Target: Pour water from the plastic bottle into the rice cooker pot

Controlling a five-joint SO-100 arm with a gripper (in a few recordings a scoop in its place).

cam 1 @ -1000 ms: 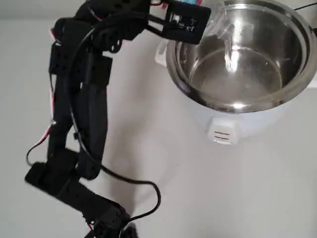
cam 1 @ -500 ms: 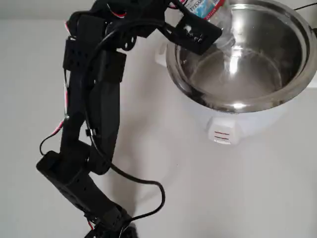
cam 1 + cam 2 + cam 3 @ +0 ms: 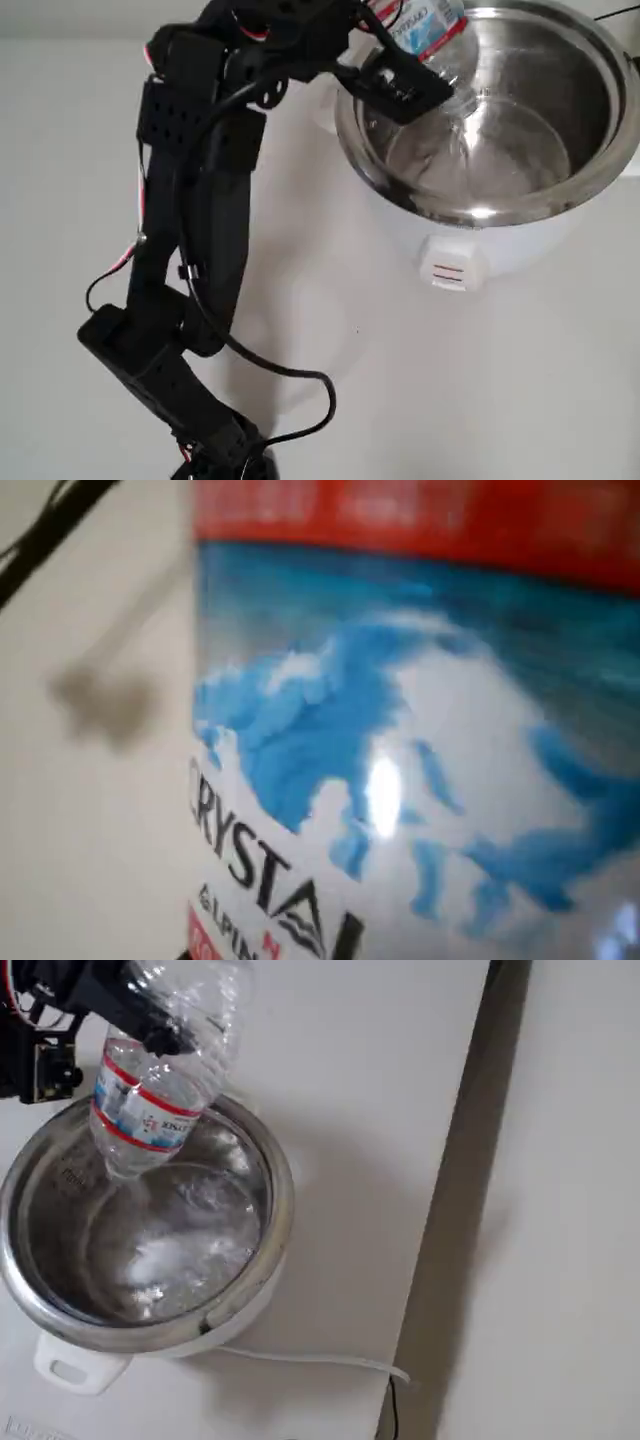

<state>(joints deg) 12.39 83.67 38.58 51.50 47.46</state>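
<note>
The plastic bottle hangs upended over the rice cooker pot, neck down and mouth inside the rim, so whatever leaves it falls straight into the steel bowl and not onto the table. The gripper pinches it across the body, near the label band, its black fingers clamped on either side; holding it at the waist leaves the open mouth free and lets a wrist roll do the tipping. In the overhead view the black arm reaches in from the left and the bottle crosses the pot's far-left rim at a slant.

The bottle is thin clear plastic, ribbed and a little crumpled where the fingers press, so I judge it soft enough to buckle under a harder squeeze. Its glossy label is red, white and blue, and the wrist view sits so close that blue and white print fills it. The pot is wide, round and mirror-bright, with a rolled rim. Its bottom shimmers with what looks like shallow water. It sits in a smooth white cooker body with a small tab at the front. A thin white cord trails off across the matte, pale table.
</note>
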